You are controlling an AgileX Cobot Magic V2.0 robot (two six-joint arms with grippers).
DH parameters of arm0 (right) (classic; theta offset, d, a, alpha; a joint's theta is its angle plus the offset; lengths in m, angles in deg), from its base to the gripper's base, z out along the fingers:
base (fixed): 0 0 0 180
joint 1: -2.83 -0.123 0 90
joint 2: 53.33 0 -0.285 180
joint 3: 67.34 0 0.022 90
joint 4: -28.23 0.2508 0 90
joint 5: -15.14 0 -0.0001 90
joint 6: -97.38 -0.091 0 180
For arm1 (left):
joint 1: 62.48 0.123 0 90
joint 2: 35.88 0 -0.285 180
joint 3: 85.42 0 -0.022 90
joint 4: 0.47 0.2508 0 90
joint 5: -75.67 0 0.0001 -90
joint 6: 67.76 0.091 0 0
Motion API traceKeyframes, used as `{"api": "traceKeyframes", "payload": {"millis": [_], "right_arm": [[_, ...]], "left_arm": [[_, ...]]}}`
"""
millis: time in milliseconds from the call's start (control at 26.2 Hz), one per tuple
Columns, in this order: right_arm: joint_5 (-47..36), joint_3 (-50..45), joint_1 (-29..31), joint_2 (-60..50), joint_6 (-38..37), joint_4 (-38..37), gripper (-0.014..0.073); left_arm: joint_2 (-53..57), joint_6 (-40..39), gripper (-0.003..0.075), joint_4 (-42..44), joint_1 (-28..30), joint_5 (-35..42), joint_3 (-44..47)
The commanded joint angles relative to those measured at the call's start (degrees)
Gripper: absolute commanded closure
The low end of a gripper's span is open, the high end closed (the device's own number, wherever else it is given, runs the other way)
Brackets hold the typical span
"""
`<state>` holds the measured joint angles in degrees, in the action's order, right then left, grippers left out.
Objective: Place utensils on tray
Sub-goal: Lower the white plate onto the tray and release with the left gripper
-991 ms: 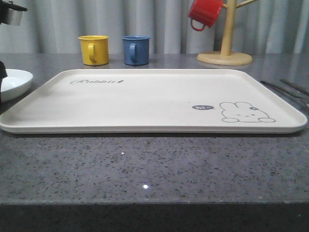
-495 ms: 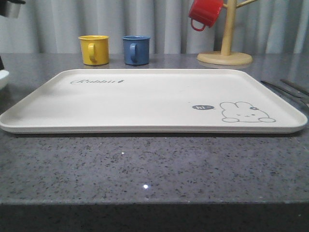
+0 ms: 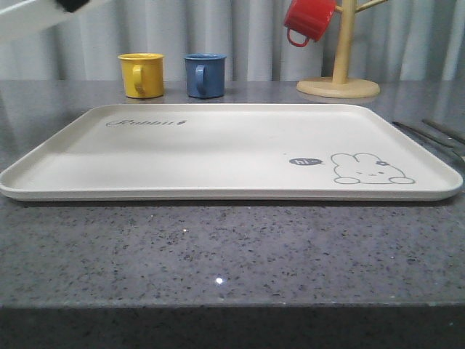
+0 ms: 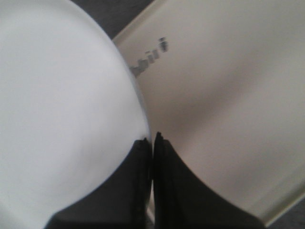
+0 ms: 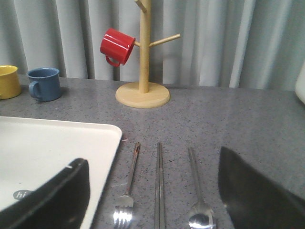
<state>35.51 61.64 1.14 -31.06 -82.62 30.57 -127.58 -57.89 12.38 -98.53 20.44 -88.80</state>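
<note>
cream tray (image 3: 218,156), utensils (image 5: 159,191) beside it

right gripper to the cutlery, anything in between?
Nothing visible. In the right wrist view the fork, chopsticks and spoon lie on bare counter beside the tray, with the open right gripper pointing toward them.

Yellow mug (image 3: 142,75), blue mug (image 3: 204,75), red mug (image 3: 309,19) on wooden stand (image 3: 339,67).

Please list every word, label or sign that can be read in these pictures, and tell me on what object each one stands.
"Rabbit": grey script on the tray, near its far left corner, followed by a small dark mark.
"hi~": light letters in a small dark speech bubble beside the rabbit drawing, on the tray.
The left wrist view shows the script blurred and partly hidden by the white plate.
</note>
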Motion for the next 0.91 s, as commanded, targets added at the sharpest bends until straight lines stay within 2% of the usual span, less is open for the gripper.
{"api": "traceKeyframes", "payload": {"millis": [0,114,229,381,457,610,686,877], "right_arm": [[-4.8,2.1,0.3,0.9,0.3,0.1,0.0012],[-4.8,2.1,0.3,0.9,0.3,0.1,0.0012],[-4.8,2.1,0.3,0.9,0.3,0.1,0.0012],[-4.8,2.1,0.3,0.9,0.3,0.1,0.0012],[-4.8,2.1,0.3,0.9,0.3,0.1,0.0012],[-4.8,2.1,0.3,0.9,0.3,0.1,0.0012],[-4.8,2.1,0.3,0.9,0.3,0.1,0.0012],[-4.8,2.1,0.3,0.9,0.3,0.1,0.0012]], "left_arm": [[-1.1,-0.1,0.0738,-0.4,-5.5,3.0,-1.9],[-4.4,-0.1,0.0738,-2.0,-8.8,2.8,-1.9],[-7.5,-0.1,0.0738,-6.2,-9.0,2.7,-1.9],[-10.4,-0.1,0.0728,-6.4,-8.7,2.6,-1.9],[-11.1,-0.1,0.0672,-6.5,-8.7,2.6,-1.9],[-11.2,-0.1,0.0432,-6.5,-8.7,3.0,-2.1],[-11.0,-0.3,0.0346,-6.8,-8.7,2.3,-3.4],[-7.5,-0.3,0.0356,-7.1,-8.1,4.6,-5.0]]}}
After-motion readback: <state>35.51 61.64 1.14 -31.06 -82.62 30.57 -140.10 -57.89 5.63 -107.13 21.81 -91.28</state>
